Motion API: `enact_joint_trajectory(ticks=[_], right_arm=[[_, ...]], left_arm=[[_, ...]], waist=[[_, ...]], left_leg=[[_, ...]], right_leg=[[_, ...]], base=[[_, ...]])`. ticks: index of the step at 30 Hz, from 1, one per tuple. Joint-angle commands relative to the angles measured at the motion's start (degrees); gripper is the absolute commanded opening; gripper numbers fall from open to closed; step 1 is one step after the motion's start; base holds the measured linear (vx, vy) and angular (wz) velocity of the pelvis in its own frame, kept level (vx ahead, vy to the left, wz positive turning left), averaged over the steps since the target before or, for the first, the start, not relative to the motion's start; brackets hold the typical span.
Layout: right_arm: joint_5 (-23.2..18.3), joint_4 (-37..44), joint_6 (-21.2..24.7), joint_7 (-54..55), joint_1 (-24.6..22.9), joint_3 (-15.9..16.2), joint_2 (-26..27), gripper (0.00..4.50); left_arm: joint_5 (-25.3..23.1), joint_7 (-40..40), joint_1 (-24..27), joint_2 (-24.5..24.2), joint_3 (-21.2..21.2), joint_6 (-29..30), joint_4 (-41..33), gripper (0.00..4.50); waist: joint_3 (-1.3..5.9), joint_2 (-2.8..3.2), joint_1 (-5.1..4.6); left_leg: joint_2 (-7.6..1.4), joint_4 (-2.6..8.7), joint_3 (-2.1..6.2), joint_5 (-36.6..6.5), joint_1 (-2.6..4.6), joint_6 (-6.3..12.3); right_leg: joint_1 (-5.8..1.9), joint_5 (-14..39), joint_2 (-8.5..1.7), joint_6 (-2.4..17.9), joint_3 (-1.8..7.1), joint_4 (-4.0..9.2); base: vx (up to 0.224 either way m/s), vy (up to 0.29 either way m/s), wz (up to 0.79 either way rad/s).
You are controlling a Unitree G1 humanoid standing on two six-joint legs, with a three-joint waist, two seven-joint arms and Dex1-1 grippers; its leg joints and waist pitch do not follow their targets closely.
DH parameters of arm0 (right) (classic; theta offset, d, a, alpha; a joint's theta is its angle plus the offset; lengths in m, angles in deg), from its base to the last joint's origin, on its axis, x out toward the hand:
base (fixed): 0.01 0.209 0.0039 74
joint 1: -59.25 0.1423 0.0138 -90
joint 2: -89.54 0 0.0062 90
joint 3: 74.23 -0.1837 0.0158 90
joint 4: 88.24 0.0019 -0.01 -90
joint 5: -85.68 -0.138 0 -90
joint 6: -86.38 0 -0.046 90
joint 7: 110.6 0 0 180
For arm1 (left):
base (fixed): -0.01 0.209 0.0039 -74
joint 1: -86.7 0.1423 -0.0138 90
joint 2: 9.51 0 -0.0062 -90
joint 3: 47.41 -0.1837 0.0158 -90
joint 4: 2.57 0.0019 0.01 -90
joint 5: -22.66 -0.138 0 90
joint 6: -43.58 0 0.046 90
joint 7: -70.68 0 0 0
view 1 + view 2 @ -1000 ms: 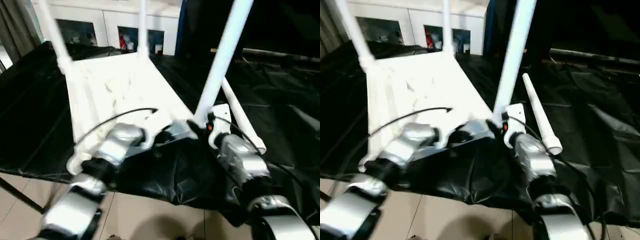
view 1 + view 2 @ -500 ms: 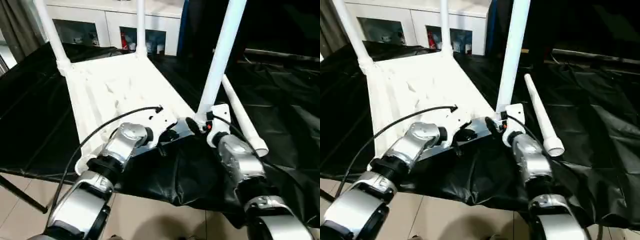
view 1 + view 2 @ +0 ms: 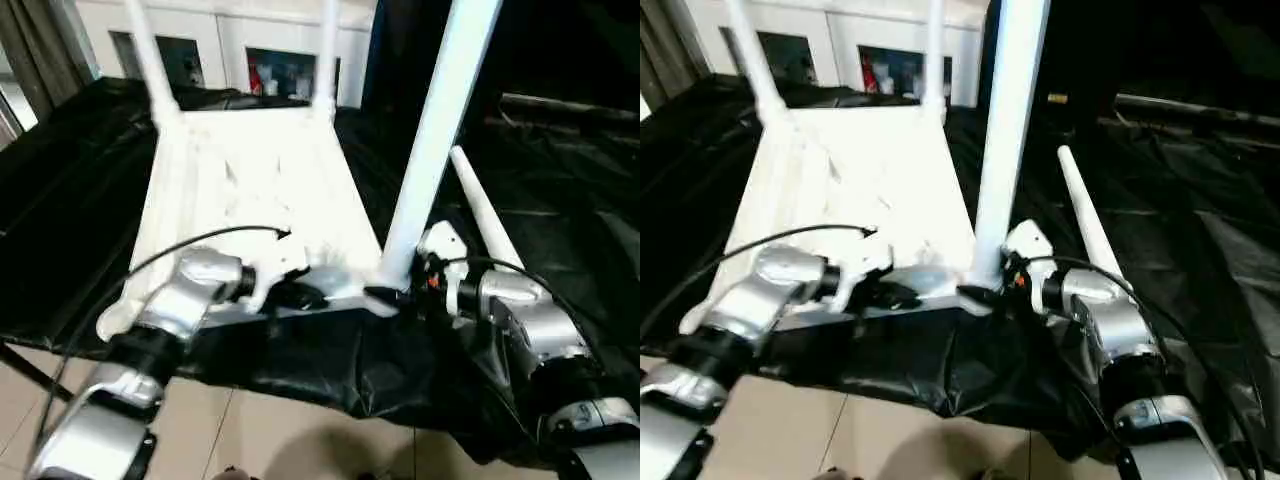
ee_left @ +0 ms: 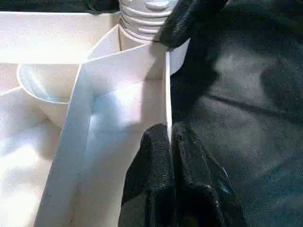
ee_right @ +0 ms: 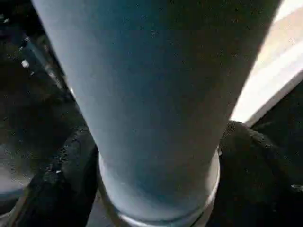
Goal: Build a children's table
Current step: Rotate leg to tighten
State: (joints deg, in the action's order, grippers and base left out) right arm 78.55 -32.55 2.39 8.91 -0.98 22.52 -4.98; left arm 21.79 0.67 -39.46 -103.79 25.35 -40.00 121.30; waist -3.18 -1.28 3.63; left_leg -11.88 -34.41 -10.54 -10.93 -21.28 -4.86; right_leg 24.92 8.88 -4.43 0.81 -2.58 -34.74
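Note:
The white tabletop [image 3: 260, 190] lies underside up on the black cloth. Two legs [image 3: 150, 60] [image 3: 325, 50] stand in its far corners. A third leg [image 3: 430, 150] stands upright in the near right corner socket. My right gripper [image 3: 400, 290] is open around this leg's base, and its fingers [image 5: 61, 179] lie close against both sides. My left gripper [image 4: 170, 130] is shut on the thin near rim wall [image 4: 168, 94] of the tabletop, just left of that socket. A loose leg [image 3: 485, 215] lies on the cloth to the right.
The black-draped work table [image 3: 70, 200] ends just in front of the tabletop, with tiled floor [image 3: 250, 440] below its edge. White cabinets [image 3: 230, 40] stand behind. A black cable [image 3: 200, 240] arcs over my left forearm.
The tabletop has turned on the cloth, its far end swinging right. My right forearm has swung out to the right while its gripper stays at the standing leg's base. The left gripper keeps its hold on the rim.

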Motion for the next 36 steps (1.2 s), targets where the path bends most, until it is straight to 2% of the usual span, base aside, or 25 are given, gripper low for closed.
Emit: enact_joint_trajectory(ticks=[1,2,3,4,6,14,17,18,19,20,21,23,24,25,27,29,30,31,33,35,36], right_arm=[[0.0,0.5,0.3,-0.8,0.2,0.0,-0.9,3.86],[0.0,0.4,0.2,-1.0,0.3,0.0,-0.9,3.86],[0.0,0.3,0.2,-1.1,0.4,0.0,-0.9,3.6],[-0.4,0.4,0.4,-1.5,0.3,0.1,-0.8,3.6],[-1.0,0.7,0.9,-2.2,0.3,0.3,-0.8,3.4],[-1.9,2.2,2.8,-2.2,-1.3,0.1,-0.1,2.87],[-0.5,0.3,2.8,4.3,-1.7,-1.1,2.0,2.82],[0.1,-1.2,2.8,8.9,-1.7,-2.0,3.6,2.79],[0.6,-3.4,2.8,16.9,-1.6,-3.6,6.6,2.79],[0.6,-3.4,2.8,16.9,-1.6,-3.6,6.6,2.78],[0.8,-4.7,2.7,21.8,-1.3,-4.7,8.5,2.78],[0.8,-5.9,2.7,25.7,-0.9,-5.7,9.9,2.77],[0.5,-7.9,2.5,32.2,-0.2,-7.4,12.4,2.77],[0.4,-8.6,2.6,34.5,0.1,-8.0,13.2,2.77],[1.0,-10.1,2.4,40.1,1.0,-7.9,16.2,2.77],[1.9,-10.4,1.3,40.9,1.6,-7.2,18.7,2.77],[1.9,-10.0,0.3,39.7,1.7,-6.9,19.5,3.12],[1.8,-9.8,-0.4,39.0,1.8,-6.8,19.9,3.12],[1.5,-9.5,-1.3,37.1,2.1,-6.6,19.8,3.49],[1.4,-9.5,-1.6,36.1,2.3,-6.3,19.4,3.57],[1.4,-9.2,-1.8,35.4,2.3,-6.0,19.1,3.67]], left_arm=[[1.2,-2.2,0.2,0.1,-0.8,-0.7,-2.6,0.0],[1.2,-2.2,0.3,-0.1,-0.7,-0.8,-2.6,0.0],[1.2,-2.2,0.3,-0.3,-0.6,-0.8,-2.5,0.0],[1.2,-2.3,0.6,-0.5,-0.5,-0.6,-3.0,0.0],[1.4,-2.4,1.0,-0.7,-0.2,-0.2,-3.6,0.0],[1.9,-1.7,1.4,-0.4,0.2,0.7,-4.4,0.0],[1.0,3.1,0.3,1.7,0.9,0.8,-2.3,0.0],[0.1,6.9,-0.7,3.2,1.3,0.7,-0.5,0.0],[-1.5,13.0,-2.6,5.8,1.8,1.0,2.7,0.0],[-1.5,13.0,-2.6,5.8,1.8,1.0,2.7,0.0],[-2.2,16.2,-3.7,7.4,1.9,1.3,4.4,0.0],[-2.6,18.5,-4.5,8.6,2.0,1.8,5.7,0.0],[-3.1,22.6,-5.9,10.9,2.3,2.6,7.5,0.0],[-3.3,24.1,-6.4,11.8,2.5,3.0,8.2,0.0],[-3.8,27.1,-7.8,14.6,2.1,3.6,9.9,0.0],[-4.6,28.1,-8.7,16.5,1.3,2.8,11.4,0.0],[-4.8,27.8,-8.8,17.0,1.0,2.5,11.6,0.0],[-4.8,27.4,-8.8,17.1,0.8,2.4,11.7,0.0],[-4.9,26.7,-8.6,16.7,0.6,2.1,11.6,0.0],[-4.9,26.2,-8.4,16.4,0.4,1.9,11.6,0.0],[-4.9,25.7,-8.2,16.0,0.4,1.9,11.4,0.0]], waist=[[3.95,0.06,0.05],[3.95,0.04,0.0],[3.96,0.0,0.02],[3.95,-0.41,-0.02],[3.96,-0.19,0.03],[3.91,-0.24,-0.03],[3.81,-0.26,-0.13],[3.74,-0.35,-0.34],[3.7,-0.36,-0.34],[3.61,-0.42,-0.49],[3.6,-0.43,-0.46],[3.67,-0.43,-0.48],[3.67,-0.48,-0.45],[3.62,-0.34,-0.6],[3.58,-0.03,-0.57],[3.64,-0.15,-0.61],[3.63,-0.14,-0.53],[3.63,-0.14,-0.54],[3.59,-0.25,-0.56],[3.51,-0.14,-0.61],[3.52,-0.28,-0.67]], left_leg=[[-1.16,4.08,-0.08,-10.9,0.54,3.8],[-1.13,4.09,-0.09,-11.1,0.56,3.52],[-1.09,4.07,-0.08,-11.2,0.56,3.33],[-1.06,4.07,-0.12,-11.1,0.5,3.35],[-1.11,4.07,-0.05,-10.7,0.49,3.36],[-1.03,4.08,-0.07,-10.2,0.47,3.36],[-0.96,4.07,-0.07,-10.4,0.49,2.91],[-0.84,4.14,-0.04,-10.9,0.47,2.21],[-0.7,4.13,-0.03,-12.1,0.71,1.67],[-0.59,4.13,-0.12,-12.3,0.64,1.44],[-0.53,4.21,0.02,-12.9,0.73,0.81],[-0.52,4.23,0.11,-13.4,0.89,0.23],[-0.43,4.24,0.14,-13.5,0.77,0.49],[-0.35,4.18,0.07,-14.2,0.95,0.38],[-0.29,4.27,0.19,-14.1,0.83,0.44],[-0.31,4.32,0.18,-14.3,0.69,0.61],[-0.3,4.4,0.23,-14.9,0.69,0.97],[-0.34,4.44,0.28,-14.9,0.56,1.13],[-0.38,4.46,0.24,-15.3,0.59,1.43],[-0.43,4.55,0.31,-15.8,0.54,1.61],[-0.42,4.56,0.32,-16.0,0.49,1.7]], right_leg=[[-3.87,10.2,-2.74,14.4,1.72,3.53],[-3.87,10.7,-2.77,14.2,1.77,3.6],[-3.9,11.2,-2.82,14.0,1.8,3.66],[-3.93,11.6,-2.82,13.7,1.8,3.72],[-3.93,11.9,-2.9,13.5,1.8,3.67],[-3.87,12.1,-2.74,13.0,1.8,3.67],[-3.66,13.0,-2.76,12.7,1.84,3.82],[-3.63,14.7,-2.76,12.0,1.86,4.04],[-3.52,17.9,-2.81,11.1,1.83,4.44],[-3.39,19.2,-2.77,10.5,1.9,4.67],[-3.34,21.7,-2.81,9.5,1.83,4.89],[-3.28,23.0,-2.79,8.5,1.75,5.11],[-3.38,23.3,-2.78,8.4,1.7,5.14],[-2.98,24.7,-2.71,7.9,1.7,5.4],[-3.04,25.0,-2.67,7.4,1.6,5.58],[-3.04,24.2,-2.6,7.2,1.59,5.57],[-3.15,23.4,-2.56,7.3,1.56,5.53],[-3.26,23.1,-2.61,7.4,1.54,5.45],[-3.18,22.9,-2.63,7.7,1.51,5.5],[-3.2,23.0,-2.65,7.9,1.51,5.47],[-3.27,23.3,-2.63,7.9,1.47,5.5]], base=[[0.0,0.0,0.0],[0.0,0.0,0.0],[0.0,0.0,0.0],[0.0,0.0,0.0],[0.0,0.0,0.0],[0.0,0.0,0.0],[0.0,0.0,0.0],[0.0,0.0,0.0],[0.0,0.0,0.0],[0.0,0.0,0.0],[0.0,0.0,0.0],[0.0,0.0,0.0],[0.0,0.0,0.0],[0.0,0.0,0.0],[0.0,0.0,0.0],[0.0,0.0,0.0],[0.0,0.0,0.0],[0.0,0.0,0.0],[0.0,0.0,0.0],[0.0,0.0,0.0],[0.0,0.0,0.0]])
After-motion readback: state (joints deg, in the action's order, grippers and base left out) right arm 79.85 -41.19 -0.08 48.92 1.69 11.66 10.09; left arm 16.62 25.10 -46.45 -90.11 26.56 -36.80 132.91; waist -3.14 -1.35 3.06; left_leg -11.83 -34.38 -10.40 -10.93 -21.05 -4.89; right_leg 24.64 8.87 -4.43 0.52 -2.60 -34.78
